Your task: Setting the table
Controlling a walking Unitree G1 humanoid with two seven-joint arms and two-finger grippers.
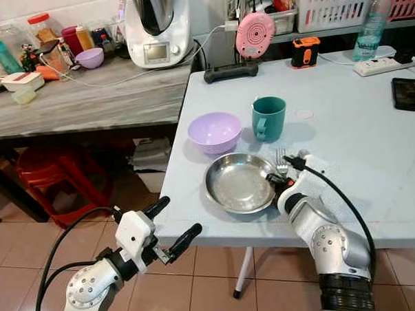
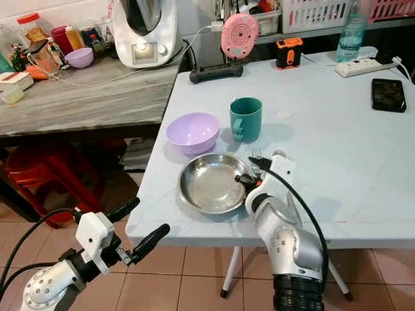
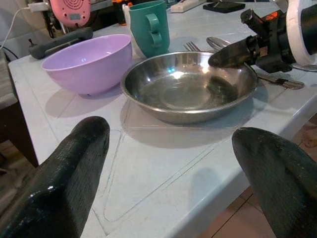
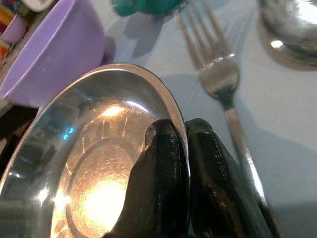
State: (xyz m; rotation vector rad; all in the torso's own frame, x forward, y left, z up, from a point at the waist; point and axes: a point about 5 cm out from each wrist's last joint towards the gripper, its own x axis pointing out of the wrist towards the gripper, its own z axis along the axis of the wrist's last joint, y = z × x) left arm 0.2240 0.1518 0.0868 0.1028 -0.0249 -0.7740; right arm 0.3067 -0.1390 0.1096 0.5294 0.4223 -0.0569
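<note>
Two grippers, one busy: right gripper (image 4: 181, 148) pinched tight on steel plate (image 1: 238, 184) rim, probably to nudge it into place. Fork (image 4: 218, 74) beside plate, purple bowl (image 1: 214, 131) and teal mug (image 1: 268, 117) behind. Left gripper (image 1: 174, 222) hangs wide open, empty, off plate's near edge.

The pale blue table (image 1: 359, 156) carries a steel plate (image 1: 237, 183), purple bowl (image 1: 214, 132), teal mug (image 1: 268, 118) and fork (image 1: 281, 163).

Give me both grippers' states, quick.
Left gripper: open, holding nothing, just off the table edge.
Right gripper: shut on the steel plate rim.
</note>
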